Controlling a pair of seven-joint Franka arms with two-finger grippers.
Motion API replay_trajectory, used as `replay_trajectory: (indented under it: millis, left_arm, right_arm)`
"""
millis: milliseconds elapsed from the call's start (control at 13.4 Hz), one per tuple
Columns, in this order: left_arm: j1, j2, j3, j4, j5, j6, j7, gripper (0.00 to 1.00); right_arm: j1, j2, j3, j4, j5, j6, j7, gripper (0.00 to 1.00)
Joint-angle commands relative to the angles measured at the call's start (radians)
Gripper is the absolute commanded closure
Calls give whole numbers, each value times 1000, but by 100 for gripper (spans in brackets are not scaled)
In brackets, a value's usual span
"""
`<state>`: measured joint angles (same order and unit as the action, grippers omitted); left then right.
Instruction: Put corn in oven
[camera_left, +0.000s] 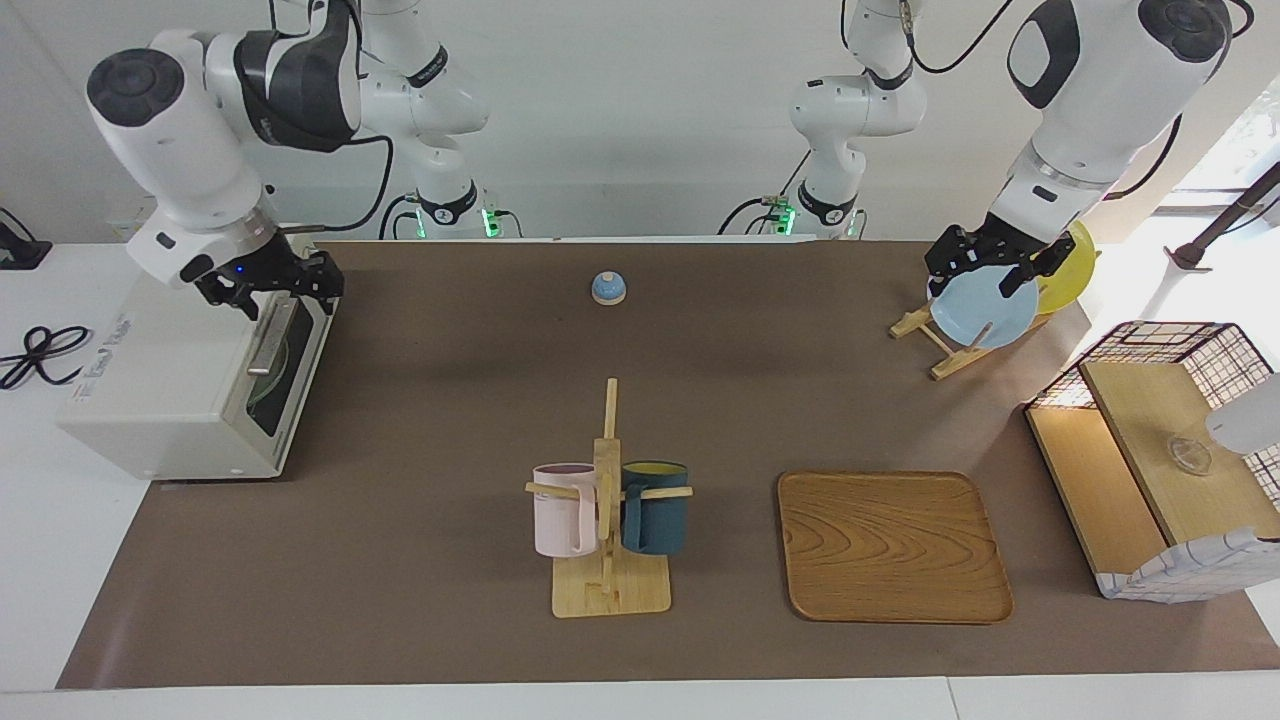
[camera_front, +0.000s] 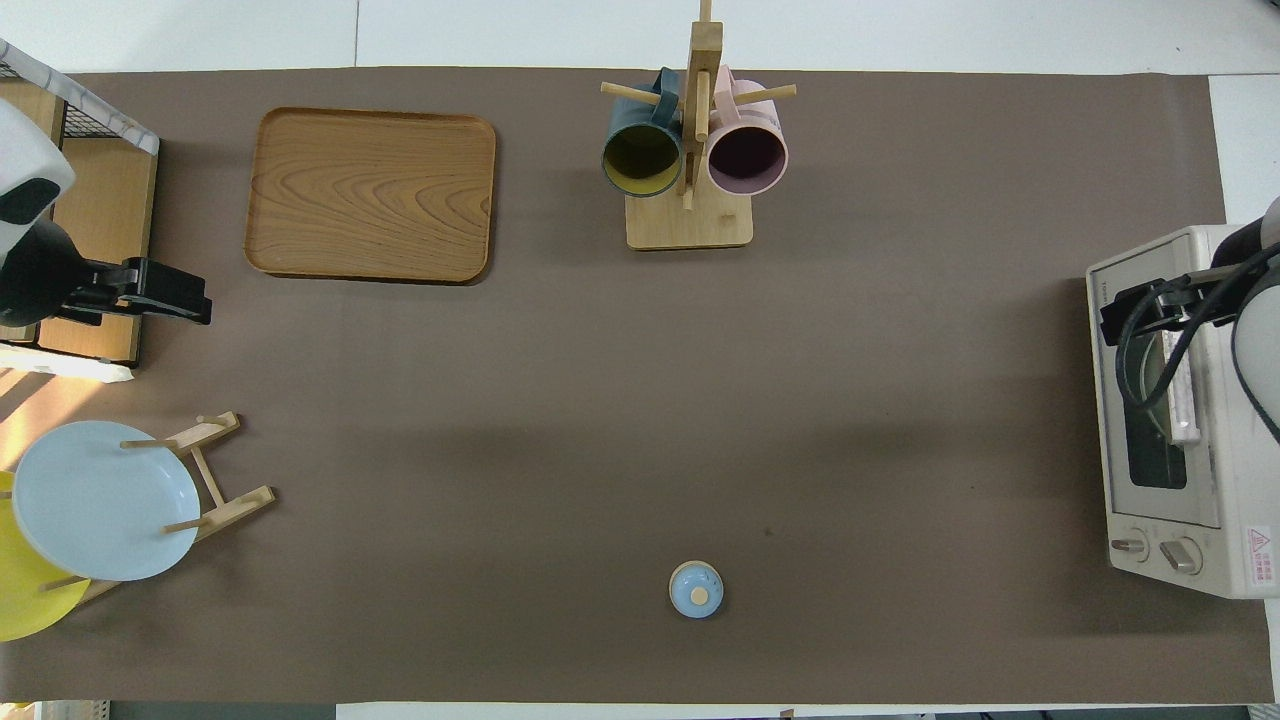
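The oven sits at the right arm's end, its door seemingly shut, and no corn shows anywhere. The right gripper hovers at the handle, fingers open; the left gripper waits over the plates. Judged best: release cleanly and lift straight up

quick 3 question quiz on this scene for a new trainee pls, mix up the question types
1. True or false: the corn is lying in plain sight on the table.
2. Pick one: the right claw is over A) the wooden tray, B) the oven, C) the blue plate.
3. Short answer: how many mugs hang on the mug tree, and what colours are they?

Key
1. False. No corn shows in either view.
2. B.
3. Two: a pink mug and a dark teal mug.
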<state>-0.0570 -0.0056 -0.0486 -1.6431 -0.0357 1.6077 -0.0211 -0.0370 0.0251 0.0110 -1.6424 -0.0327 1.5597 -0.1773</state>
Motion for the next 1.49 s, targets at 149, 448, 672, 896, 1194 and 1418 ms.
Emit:
replay_trajectory:
  millis: [149, 448, 672, 896, 1194, 1418]
  left_arm:
    - [8, -14, -5, -4, 19, -8, 0, 0]
    - [6, -14, -5, -4, 19, -9, 0, 0]
    - [6, -14, -5, -4, 19, -9, 0, 0]
    - [8, -16, -5, -4, 19, -8, 0, 0]
    - [6, -14, -5, -4, 19, -9, 0, 0]
    - [6, -16, -5, -4, 19, -9, 0, 0]
  right_arm:
    - [-7, 13, 35, 139, 68, -160, 100, 0]
    - [-15, 3, 33, 124, 62, -173, 110, 0]
    - [-11, 6, 32, 130, 62, -170, 111, 0]
    - [-9, 6, 32, 133, 63, -164, 111, 0]
    - [-7, 6, 32, 133, 62, -164, 113, 0]
    - [-7, 3, 26, 133, 63, -164, 113, 0]
